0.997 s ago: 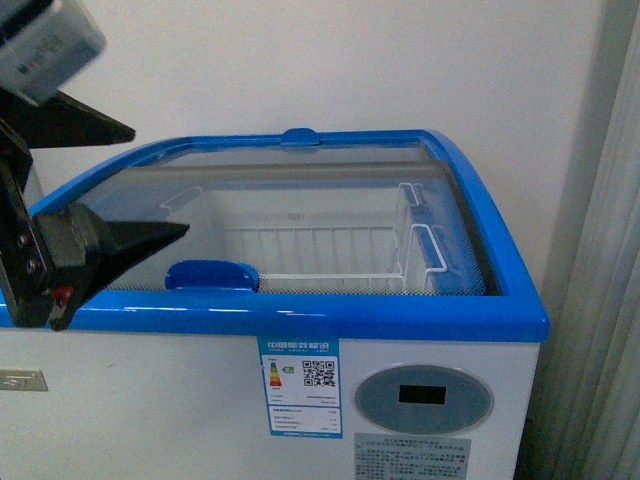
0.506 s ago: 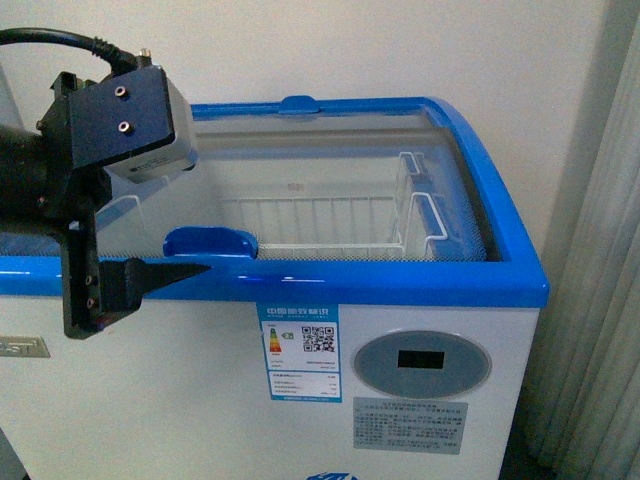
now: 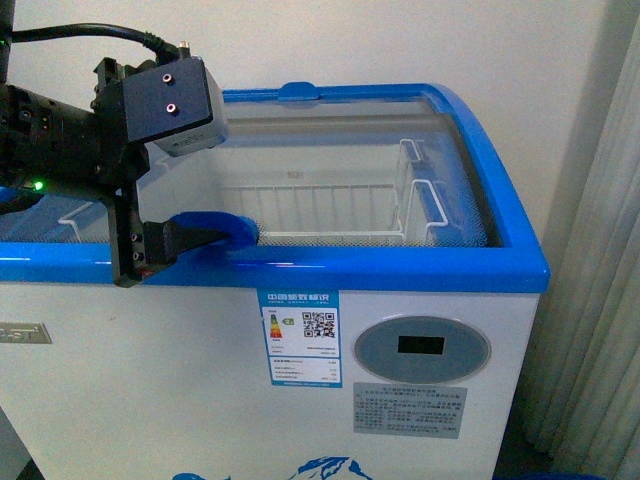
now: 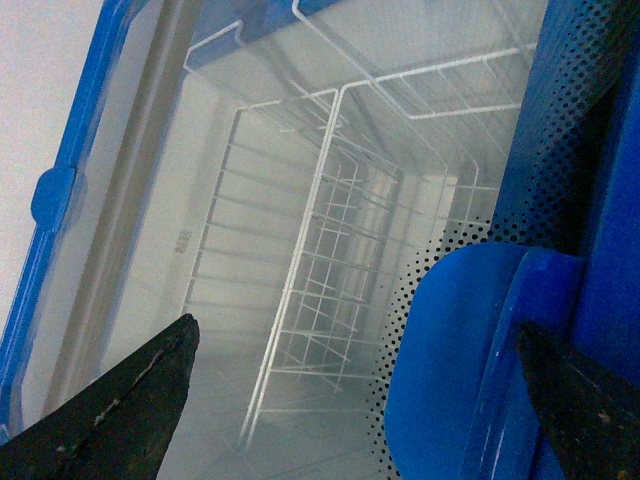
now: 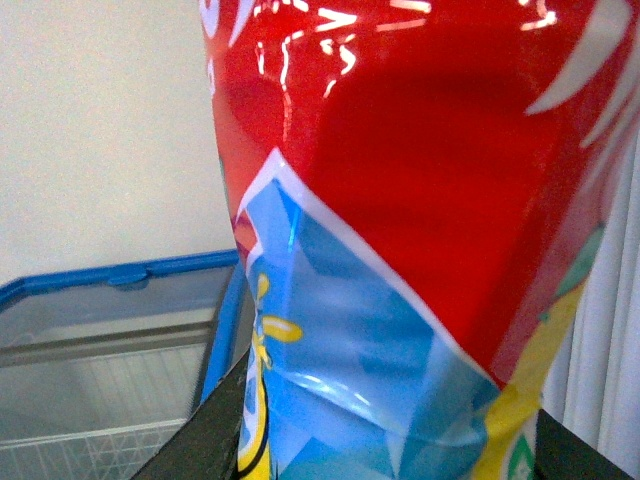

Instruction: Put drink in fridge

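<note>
The fridge (image 3: 300, 400) is a white chest freezer with a blue top rim (image 3: 400, 270), a sliding glass lid (image 3: 330, 130) and an oval display (image 3: 420, 350). My left gripper (image 3: 215, 232) is open over the front rim, its lower finger at the blue lid handle (image 3: 215, 225). In the left wrist view the black fingertips (image 4: 120, 410) stand wide apart, with the blue handle (image 4: 460, 360) between them. My right gripper (image 5: 390, 440) is shut on the drink bottle (image 5: 400, 200), which has a red, blue and yellow label and fills the right wrist view. The right arm is out of the front view.
White wire baskets (image 3: 330, 210) hang inside the fridge, seen through the glass (image 4: 320, 250). A white wall stands behind. A grey curtain (image 3: 600, 330) hangs to the right of the fridge. The fridge rim (image 5: 120, 275) shows left of the bottle in the right wrist view.
My left arm has moved right and forward, and its lower finger has come down to the blue lid handle. The view has shifted so the fridge sits slightly higher.
</note>
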You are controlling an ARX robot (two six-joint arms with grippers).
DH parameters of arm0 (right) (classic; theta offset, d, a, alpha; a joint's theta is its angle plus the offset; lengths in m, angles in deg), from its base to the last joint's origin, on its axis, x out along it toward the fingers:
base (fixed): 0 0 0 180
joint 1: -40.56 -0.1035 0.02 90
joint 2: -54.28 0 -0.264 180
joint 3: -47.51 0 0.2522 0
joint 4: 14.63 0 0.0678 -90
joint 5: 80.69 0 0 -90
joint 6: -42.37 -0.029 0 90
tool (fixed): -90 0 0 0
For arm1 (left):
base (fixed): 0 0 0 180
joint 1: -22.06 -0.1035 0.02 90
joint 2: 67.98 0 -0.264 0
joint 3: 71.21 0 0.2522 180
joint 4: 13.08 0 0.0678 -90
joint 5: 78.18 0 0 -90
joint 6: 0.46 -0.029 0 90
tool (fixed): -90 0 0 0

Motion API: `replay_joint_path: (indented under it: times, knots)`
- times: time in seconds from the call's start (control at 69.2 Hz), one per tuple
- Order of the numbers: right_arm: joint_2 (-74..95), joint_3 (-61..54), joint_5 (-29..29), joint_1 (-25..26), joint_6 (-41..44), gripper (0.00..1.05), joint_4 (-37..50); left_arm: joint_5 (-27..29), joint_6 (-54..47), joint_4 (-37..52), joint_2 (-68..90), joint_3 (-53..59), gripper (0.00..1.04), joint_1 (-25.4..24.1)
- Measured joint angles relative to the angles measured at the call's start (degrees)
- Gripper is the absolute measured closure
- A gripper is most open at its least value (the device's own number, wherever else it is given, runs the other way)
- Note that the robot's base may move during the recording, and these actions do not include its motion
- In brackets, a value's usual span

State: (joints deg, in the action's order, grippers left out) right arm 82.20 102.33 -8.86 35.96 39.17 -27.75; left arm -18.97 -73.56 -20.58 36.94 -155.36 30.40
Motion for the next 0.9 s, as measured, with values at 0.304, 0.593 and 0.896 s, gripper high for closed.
replay_joint_path:
  times: [0.304,0.593,0.896]
  knots:
    - [0.0,0.0,0.0,0.0,0.0,0.65,0.0,0.3,2.3,4.2,10.4,-13.8,0.08,-0.5]
    - [0.0,0.0,0.0,0.0,0.0,0.65,0.0,14.9,10.0,8.6,28.3,-40.6,0.08,0.2]
    - [0.0,0.0,0.0,0.0,0.0,0.65,0.0,25.8,17.4,11.8,37.5,-53.5,0.08,0.9]
